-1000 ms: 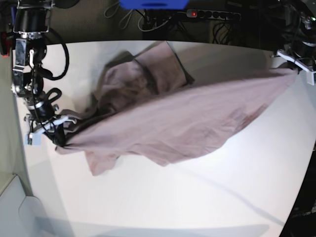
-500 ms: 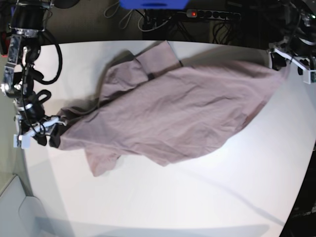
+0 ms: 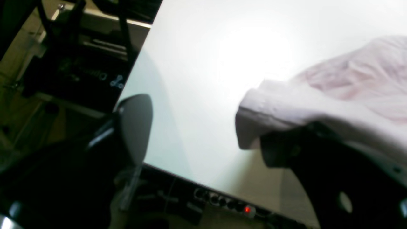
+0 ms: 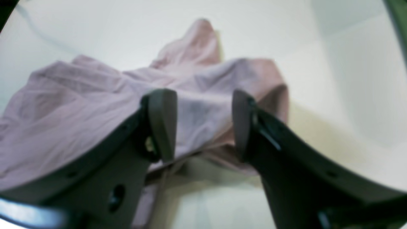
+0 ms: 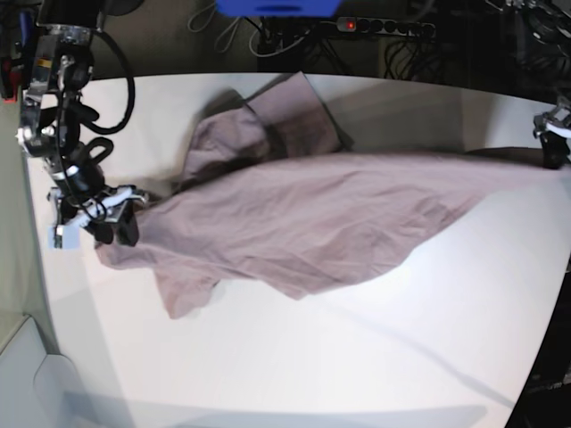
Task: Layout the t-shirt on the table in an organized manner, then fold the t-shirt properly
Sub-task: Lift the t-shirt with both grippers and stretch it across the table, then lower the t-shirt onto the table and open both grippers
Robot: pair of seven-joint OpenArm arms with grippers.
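Observation:
The mauve-brown t-shirt (image 5: pixel 330 223) lies stretched across the white table (image 5: pixel 357 357) from left to right, with a bunched sleeve at the back. My right gripper (image 5: pixel 114 230) sits at its left end. In the right wrist view this gripper (image 4: pixel 202 124) is open, and the t-shirt (image 4: pixel 79 95) lies slack between and beyond the jaws. My left gripper (image 5: pixel 551 147) is at the shirt's right tip, by the table's edge. Seen from the left wrist, the gripper (image 3: pixel 203 140) is wide open and a shirt (image 3: pixel 349 82) edge drapes over one finger (image 3: pixel 286 149).
A power strip (image 5: pixel 384 25) with a red light and cables lie behind the table's far edge, next to a blue object (image 5: pixel 277 7). The table's right edge runs close under the left gripper. A pale surface (image 5: pixel 36 374) adjoins the front left corner.
Both grippers went from shut on the shirt's ends to open. The left gripper moved further right and up, drawing the shirt longer. The right gripper shifted slightly back toward the shirt.

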